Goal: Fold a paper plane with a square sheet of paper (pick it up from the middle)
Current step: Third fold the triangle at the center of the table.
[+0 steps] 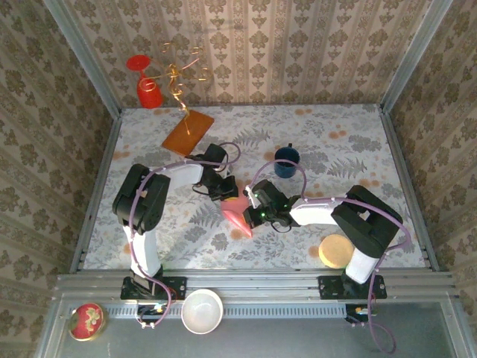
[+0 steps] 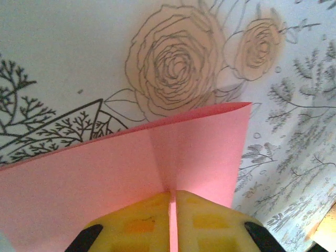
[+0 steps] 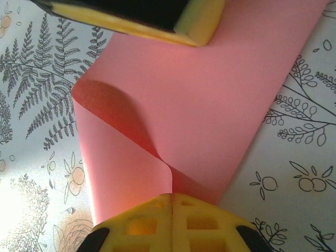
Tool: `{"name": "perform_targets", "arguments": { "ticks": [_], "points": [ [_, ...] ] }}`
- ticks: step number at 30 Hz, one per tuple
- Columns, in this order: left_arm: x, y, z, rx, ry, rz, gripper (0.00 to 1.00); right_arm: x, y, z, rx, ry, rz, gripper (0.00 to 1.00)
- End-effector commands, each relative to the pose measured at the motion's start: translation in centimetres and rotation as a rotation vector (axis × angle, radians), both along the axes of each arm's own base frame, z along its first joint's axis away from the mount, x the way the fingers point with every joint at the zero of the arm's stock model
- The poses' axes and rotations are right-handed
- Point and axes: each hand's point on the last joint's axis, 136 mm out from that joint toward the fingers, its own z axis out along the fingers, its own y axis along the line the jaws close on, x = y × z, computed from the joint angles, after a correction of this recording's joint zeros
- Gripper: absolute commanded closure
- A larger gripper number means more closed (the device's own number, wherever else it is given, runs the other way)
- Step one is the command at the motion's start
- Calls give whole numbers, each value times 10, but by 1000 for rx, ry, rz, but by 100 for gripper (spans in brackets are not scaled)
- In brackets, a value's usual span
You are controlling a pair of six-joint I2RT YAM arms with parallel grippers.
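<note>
The pink-red sheet of paper (image 1: 237, 214) lies mid-table, bent and partly lifted between both arms. My left gripper (image 1: 223, 192) comes in from the far left side and is just opening over the sheet. In the left wrist view its yellow pads (image 2: 142, 220) are slightly apart over a crease of the sheet (image 2: 105, 173), with a pink sliver showing between them. My right gripper (image 3: 172, 195) is shut on the near edge, where the sheet of paper (image 3: 210, 105) curls over into a soft fold. The left gripper's fingers (image 3: 157, 21) show at the top of the right wrist view. A paper plane is out of view.
An orange-brown board (image 1: 188, 130) lies at the back left, beside a red cup (image 1: 147, 89) and a gold wire coil (image 1: 179, 74). A dark blue cup (image 1: 287, 161) stands behind the right gripper. A tan disc (image 1: 335, 250) lies at the front right. A white bowl (image 1: 202, 310) sits on the front ledge.
</note>
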Motion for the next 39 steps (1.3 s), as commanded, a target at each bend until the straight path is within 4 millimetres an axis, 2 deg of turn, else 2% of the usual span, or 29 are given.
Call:
{"name": "perform_targets", "arguments": {
  "ticks": [1, 6, 17, 39],
  "points": [
    [4, 9, 17, 5, -37, 27, 87, 4, -2, -2, -11, 17, -27, 100],
    [-2, 18, 0, 48, 3, 31, 88, 5, -2, -2, -4, 21, -32, 100],
    [-17, 19, -24, 106, 66, -21, 93, 8, -1, 5, 18, 12, -38, 100],
    [-21, 16, -28, 98, 77, -49, 96, 7, 0, -2, 5, 34, -28, 100]
  ]
}}
